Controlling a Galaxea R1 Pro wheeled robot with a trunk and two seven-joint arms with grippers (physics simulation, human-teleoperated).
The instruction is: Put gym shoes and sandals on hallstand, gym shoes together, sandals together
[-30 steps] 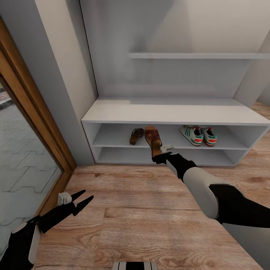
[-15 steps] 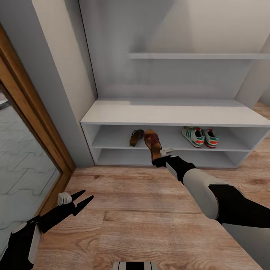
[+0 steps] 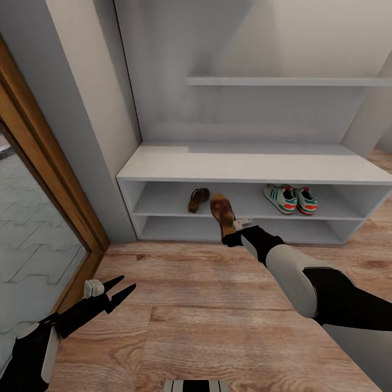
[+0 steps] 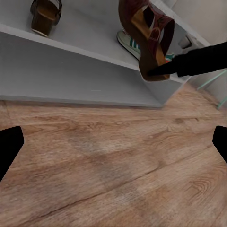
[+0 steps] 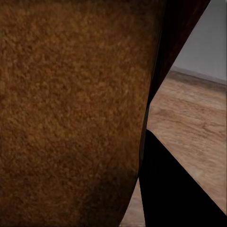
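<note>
Rack at 12 o'clock against wall, floor before it. Right gripper clamps heel of sandal, toe over upper shelf edge, tilted. Second sandal on upper shelf just at its 10 o'clock. Gym shoes side by side on same shelf, 2 o'clock. Left gripper at 8 o'clock, fingers spread wide, empty, above floor.

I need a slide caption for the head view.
Right gripper holding sandal at the hallstand shelf.

sandal left, gym shoes right, same shelf
</note>
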